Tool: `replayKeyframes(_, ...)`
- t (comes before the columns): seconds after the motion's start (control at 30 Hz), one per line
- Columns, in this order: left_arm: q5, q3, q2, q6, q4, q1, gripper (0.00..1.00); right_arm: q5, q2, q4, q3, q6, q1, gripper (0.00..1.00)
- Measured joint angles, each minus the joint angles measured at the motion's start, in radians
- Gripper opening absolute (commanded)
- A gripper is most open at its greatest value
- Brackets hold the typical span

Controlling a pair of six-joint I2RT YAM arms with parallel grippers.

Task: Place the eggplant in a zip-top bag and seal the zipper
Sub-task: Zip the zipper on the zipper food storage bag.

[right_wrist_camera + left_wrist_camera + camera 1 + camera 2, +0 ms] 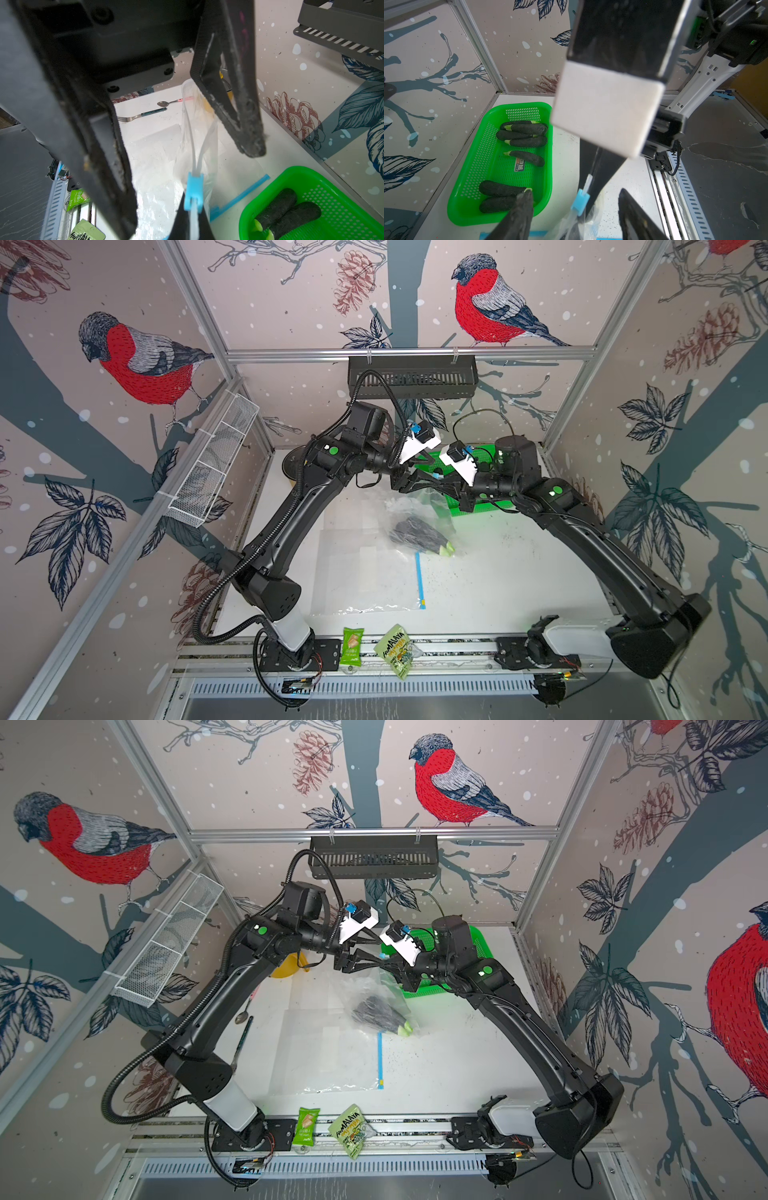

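- A flat, empty clear plastic zip-top bag with a blue strip [365, 572] lies on the white desk [519, 572], left of centre and out of play.
- The left tool [575, 193] has its black fingers apart, one on each side of the small light-blue zipper slider [580, 202], gripping nothing.
- Between the arms hangs the crumpled clear zip-top bag [409, 506], with two dark purple-black eggplants with pale green stems [415, 535] in its lower part. The eggplants' long axes run slantwise: bodies toward the left and back, stem ends toward the right and front. I cannot tell whether the bag's bottom rests on the desk.
- The right tool [193, 214] is clamped on the bag's white zipper track just beside the slider. Past the slider the two tracks part, so the mouth looks unsealed.
- Risks:
  - The left tool may close on film rather than the slider.
  - A pull may drag the track out of the right pinch.
  - The eggplants' weight may twist the tracks out of line.
- The green perforated plastic basket [454, 207] of spare eggplants [527, 141] sits at the right.
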State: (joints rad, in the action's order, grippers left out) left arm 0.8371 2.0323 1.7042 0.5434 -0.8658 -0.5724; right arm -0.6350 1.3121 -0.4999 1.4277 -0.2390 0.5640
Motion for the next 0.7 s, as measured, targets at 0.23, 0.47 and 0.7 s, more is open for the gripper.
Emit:
replayKeyframes(0.23,0.025,0.129,0.1,0.061,-0.117,0.0,0.54,0.018,0.0,-0.02,0.003,-0.003,0.005,0.02)
replayKeyframes(0.47,0.046,0.148,0.119,0.089,-0.173,0.0,0.38,0.032,0.0,-0.034,0.003,-0.003,0.004,0.03)
replayKeyframes(0.7,0.048,0.117,0.106,0.101,-0.172,0.0,0.29,0.033,0.0,-0.035,-0.002,-0.003,0.0,0.02)
